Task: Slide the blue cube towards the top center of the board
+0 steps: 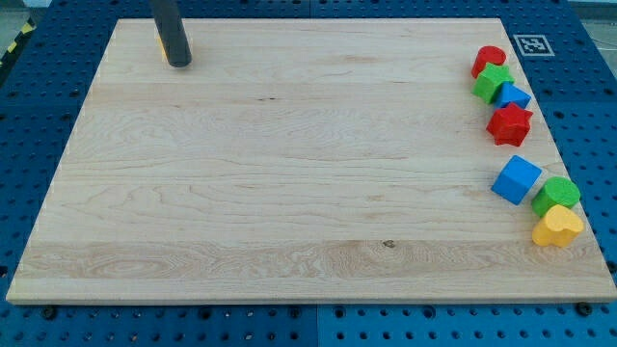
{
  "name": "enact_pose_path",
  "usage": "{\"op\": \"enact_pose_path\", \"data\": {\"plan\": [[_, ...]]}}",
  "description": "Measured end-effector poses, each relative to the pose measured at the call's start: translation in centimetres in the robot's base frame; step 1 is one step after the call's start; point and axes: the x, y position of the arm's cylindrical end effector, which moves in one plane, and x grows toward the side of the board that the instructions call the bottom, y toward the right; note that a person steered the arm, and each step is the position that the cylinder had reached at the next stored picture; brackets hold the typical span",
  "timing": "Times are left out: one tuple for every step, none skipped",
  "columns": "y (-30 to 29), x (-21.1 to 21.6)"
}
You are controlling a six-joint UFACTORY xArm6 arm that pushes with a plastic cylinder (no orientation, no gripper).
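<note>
The blue cube [518, 179] sits near the board's right edge, a little below mid-height. My tip [179, 63] is at the view's top left, far from the cube, with a sliver of a yellow block [160, 42] showing just to the left of the rod, mostly hidden. A green cylinder [556, 195] and a yellow heart-shaped block [557, 227] lie just right of and below the blue cube.
At the top right is a cluster: a red cylinder [489, 59], a green star-like block [494, 81], a small blue block [514, 96] and a red star [510, 124]. The wooden board [289, 173] lies on a blue pegboard with a marker tag [532, 44].
</note>
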Motion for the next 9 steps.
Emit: {"op": "enact_pose_path", "data": {"plan": [[2.7, 1.0], [9.5, 5.8], [17.0, 11.9], [22.7, 16.4], [24.9, 19.4], [25.8, 20.1], [25.9, 16.7], [29.2, 15.8], [34.0, 15.9]]}}
